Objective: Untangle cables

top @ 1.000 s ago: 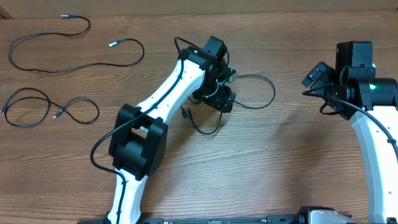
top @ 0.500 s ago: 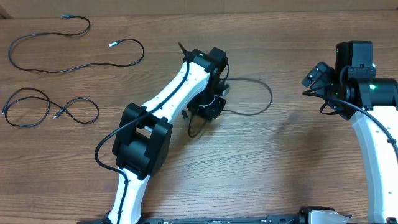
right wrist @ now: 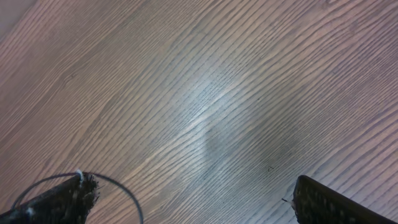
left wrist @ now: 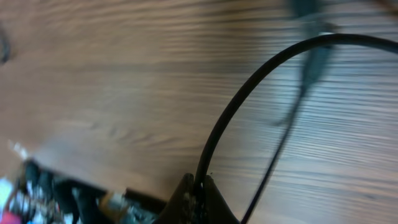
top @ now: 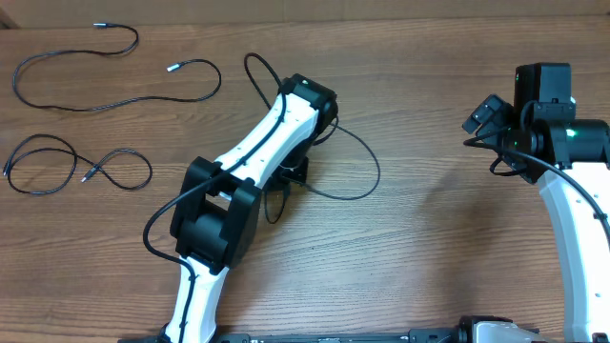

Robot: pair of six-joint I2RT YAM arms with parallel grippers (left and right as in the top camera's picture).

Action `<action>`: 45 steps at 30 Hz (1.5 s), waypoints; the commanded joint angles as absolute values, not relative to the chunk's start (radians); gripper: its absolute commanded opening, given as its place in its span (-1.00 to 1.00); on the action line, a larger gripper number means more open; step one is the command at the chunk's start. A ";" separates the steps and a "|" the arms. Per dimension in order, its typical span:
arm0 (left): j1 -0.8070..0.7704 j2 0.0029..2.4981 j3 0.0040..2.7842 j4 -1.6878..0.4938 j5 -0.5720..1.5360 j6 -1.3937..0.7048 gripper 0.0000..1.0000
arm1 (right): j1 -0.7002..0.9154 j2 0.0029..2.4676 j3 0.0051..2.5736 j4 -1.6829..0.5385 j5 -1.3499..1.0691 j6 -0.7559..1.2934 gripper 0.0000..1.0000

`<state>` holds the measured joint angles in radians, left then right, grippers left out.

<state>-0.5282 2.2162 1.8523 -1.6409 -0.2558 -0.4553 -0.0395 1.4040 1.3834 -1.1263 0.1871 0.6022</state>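
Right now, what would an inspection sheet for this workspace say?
Surface: wooden table, plain grain.
Job's things: two loose cables at far left, long cable and looped cable; third cable loops out mid-table.
Clutter: nothing seen.
Claws: left claw shut on third cable; right claw open, empty.
Cables: arm wiring runs along the left arm.
Surroundings: jumbled things beyond the table edge.

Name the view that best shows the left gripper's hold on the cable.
Left wrist: the cable rises, close up, from between the shut tips of the left gripper. Overhead shows its wide loop, but the arm hides the grip. Right wrist shows only part of the loop.
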 commanded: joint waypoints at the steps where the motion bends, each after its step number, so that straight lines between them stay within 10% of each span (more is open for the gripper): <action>1: -0.451 2.209 1.855 -1.660 -0.349 -0.570 -0.91 | -0.041 1.404 1.380 -1.124 0.189 0.602 1.00; 9: -0.332 2.206 1.857 -1.645 -0.279 -0.488 -0.74 | -0.041 1.404 1.380 -1.124 0.189 0.602 1.00; 11: -0.331 2.206 1.857 -1.620 -0.233 -0.418 -0.14 | -0.041 1.404 1.380 -1.124 0.189 0.602 1.00; 12: -0.331 2.206 1.857 -1.608 -0.217 -0.397 0.70 | -0.041 1.404 1.380 -1.124 0.189 0.602 1.00; 13: -0.331 2.206 1.857 -1.596 -0.205 -0.382 0.80 | -0.041 1.404 1.380 -1.124 0.189 0.602 1.00; 28: -0.371 2.207 2.076 -1.446 0.354 -0.125 0.66 | -0.041 1.404 1.380 -1.124 0.189 0.603 1.00; 45: -0.635 2.207 1.788 -1.264 0.044 -0.065 0.65 | -0.041 1.404 1.380 -1.124 0.189 0.602 1.00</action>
